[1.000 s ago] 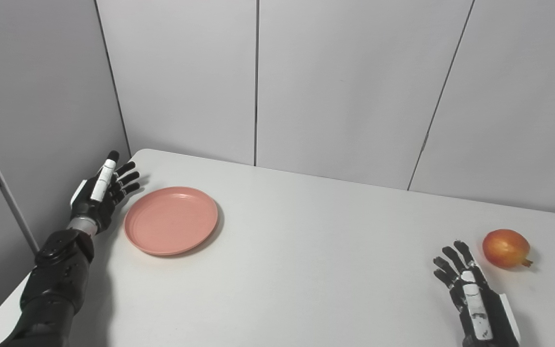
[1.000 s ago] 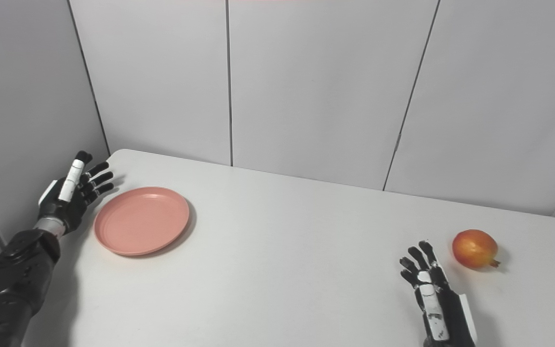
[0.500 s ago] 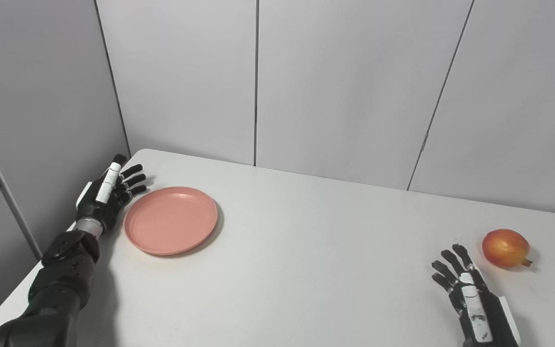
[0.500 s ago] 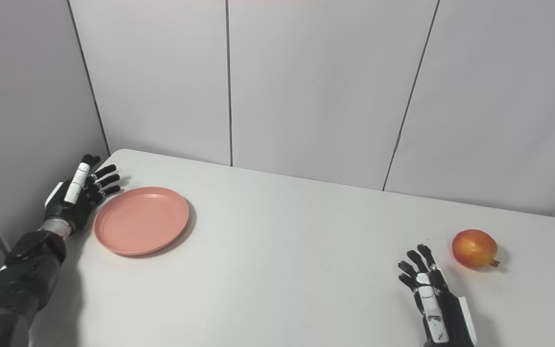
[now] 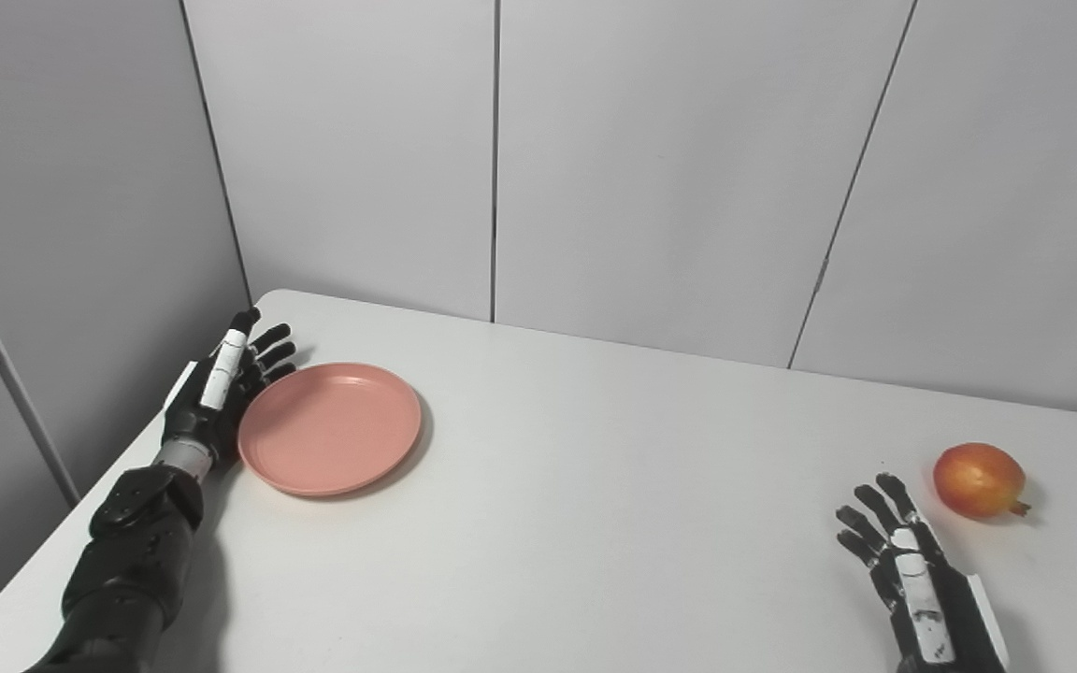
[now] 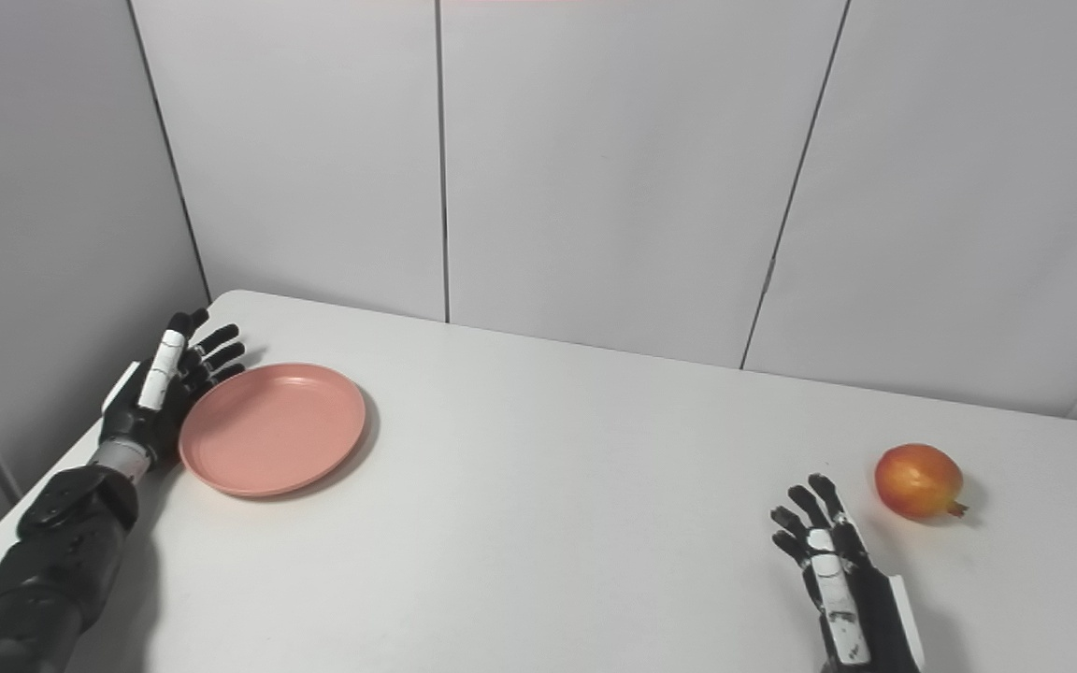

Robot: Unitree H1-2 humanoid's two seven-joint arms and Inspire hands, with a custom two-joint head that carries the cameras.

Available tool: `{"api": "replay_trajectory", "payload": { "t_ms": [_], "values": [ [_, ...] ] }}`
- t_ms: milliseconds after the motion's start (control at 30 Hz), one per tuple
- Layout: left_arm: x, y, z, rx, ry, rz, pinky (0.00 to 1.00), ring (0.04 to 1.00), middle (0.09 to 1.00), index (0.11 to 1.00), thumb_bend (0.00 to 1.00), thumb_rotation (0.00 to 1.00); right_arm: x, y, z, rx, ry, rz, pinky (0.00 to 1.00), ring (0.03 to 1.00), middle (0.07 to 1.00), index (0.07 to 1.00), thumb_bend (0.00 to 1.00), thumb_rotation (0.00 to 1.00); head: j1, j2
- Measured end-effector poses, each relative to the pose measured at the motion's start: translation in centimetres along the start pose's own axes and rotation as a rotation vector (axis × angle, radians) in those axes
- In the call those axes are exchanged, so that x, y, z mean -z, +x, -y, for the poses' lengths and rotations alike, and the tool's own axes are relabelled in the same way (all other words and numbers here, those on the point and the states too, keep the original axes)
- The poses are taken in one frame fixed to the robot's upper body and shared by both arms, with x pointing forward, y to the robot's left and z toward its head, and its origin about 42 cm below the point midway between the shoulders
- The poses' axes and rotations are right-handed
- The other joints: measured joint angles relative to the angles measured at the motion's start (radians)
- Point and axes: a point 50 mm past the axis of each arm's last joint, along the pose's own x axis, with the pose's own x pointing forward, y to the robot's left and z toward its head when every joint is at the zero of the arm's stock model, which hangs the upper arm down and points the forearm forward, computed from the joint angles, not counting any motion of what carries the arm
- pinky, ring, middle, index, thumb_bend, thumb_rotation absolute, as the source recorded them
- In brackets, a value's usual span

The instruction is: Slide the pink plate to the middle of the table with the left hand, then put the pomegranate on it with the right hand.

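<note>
The pink plate [image 5: 331, 429] lies empty on the white table [image 5: 595, 523] at the far left. My left hand [image 5: 221, 388] is open, fingers spread, right against the plate's left rim; I cannot tell if it touches. The pomegranate [image 5: 979, 480], red and orange, sits at the right side of the table. My right hand [image 5: 917, 584] is open and empty, resting low near the front edge, a short way to the left of and in front of the pomegranate. The plate [image 6: 273, 429] and the pomegranate [image 6: 917, 481] also show in the right eye view.
Grey wall panels [image 5: 669, 168] stand close behind the table and along its left side. The table's left edge [image 5: 52, 561] runs just beside my left forearm.
My left hand has moved right, from apart from the plate to right beside its left rim. The plate and pomegranate have not moved. My right hand has stayed nearly still.
</note>
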Motion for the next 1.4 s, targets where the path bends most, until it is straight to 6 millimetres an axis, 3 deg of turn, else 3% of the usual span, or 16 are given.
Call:
{"api": "replay_trajectory", "payload": {
  "t_ms": [300,667,933,1100,1400],
  "values": [
    [0.5,-0.2,0.3,0.031,-0.032,0.000,0.81,0.905,0.920,1.000,0.98,0.72,0.0,-0.1,-0.1,0.000,-0.008,-0.004,0.84,0.844,0.909,0.935,0.84,0.83,-0.003,0.005],
    [1.0,-0.1,1.5,0.061,-0.050,0.003,0.78,0.869,0.900,0.991,0.94,0.71,0.1,-0.1,-0.2,0.004,-0.011,-0.005,0.84,0.843,0.904,0.933,0.82,0.83,-0.012,0.011],
    [1.6,0.4,5.0,0.086,-0.053,0.009,0.72,0.808,0.822,0.959,0.94,0.71,0.1,-0.1,-0.3,0.005,-0.012,-0.005,0.84,0.845,0.906,0.936,0.82,0.83,-0.018,0.011],
    [2.0,0.7,7.0,0.112,-0.055,-0.007,0.72,0.815,0.830,0.951,0.96,0.69,0.1,0.0,-0.4,0.004,-0.019,-0.005,0.84,0.841,0.901,0.931,0.80,0.83,-0.025,0.012],
    [2.2,0.9,8.0,0.133,-0.032,-0.025,0.72,0.816,0.831,0.950,0.89,0.70,0.1,0.0,-0.7,0.001,-0.019,-0.005,0.83,0.834,0.898,0.927,0.82,0.82,-0.032,0.023]
  ]
}}
